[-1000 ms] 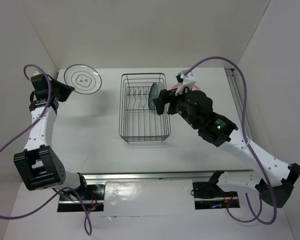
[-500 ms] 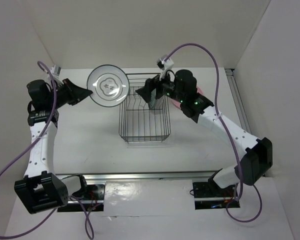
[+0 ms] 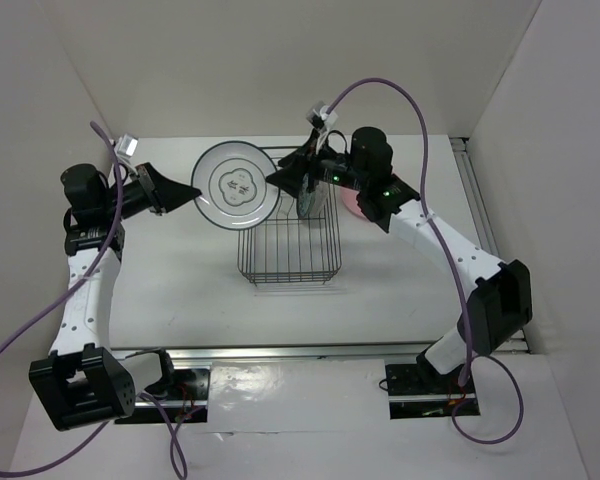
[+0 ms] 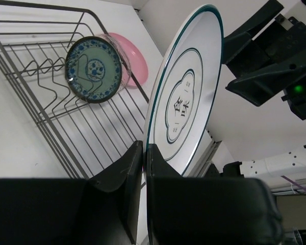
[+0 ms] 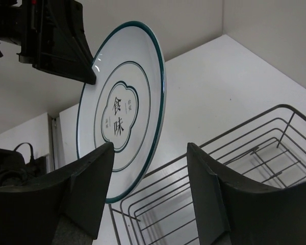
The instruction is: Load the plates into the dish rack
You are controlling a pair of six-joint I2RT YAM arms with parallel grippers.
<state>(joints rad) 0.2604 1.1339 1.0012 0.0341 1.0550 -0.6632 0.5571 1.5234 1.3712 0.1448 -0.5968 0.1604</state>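
Observation:
My left gripper (image 4: 144, 149) is shut on the left rim of the white plate with dark rings (image 4: 186, 97), held on edge over the dish rack's (image 3: 288, 281) far left corner. The same plate (image 3: 238, 186) hangs between left gripper (image 3: 192, 193) and right gripper (image 3: 278, 182). My right gripper (image 5: 150, 148) is open, and the plate's (image 5: 122, 109) rim lies between its fingers without visible contact. A blue-green patterned plate (image 4: 94, 69) stands upright among the rack's (image 4: 51, 117) tines. The pink plate (image 4: 135, 58) lies on the table just outside the rack's right side.
White walls close in the table at the back and both sides. A metal rail (image 3: 470, 190) runs along the table's right edge. Purple cables loop above both arms.
The left arm carried the white plate rightward from the far-left corner to the rack's corner. The right arm swung left across the rack to the plate, its jaws narrowing.

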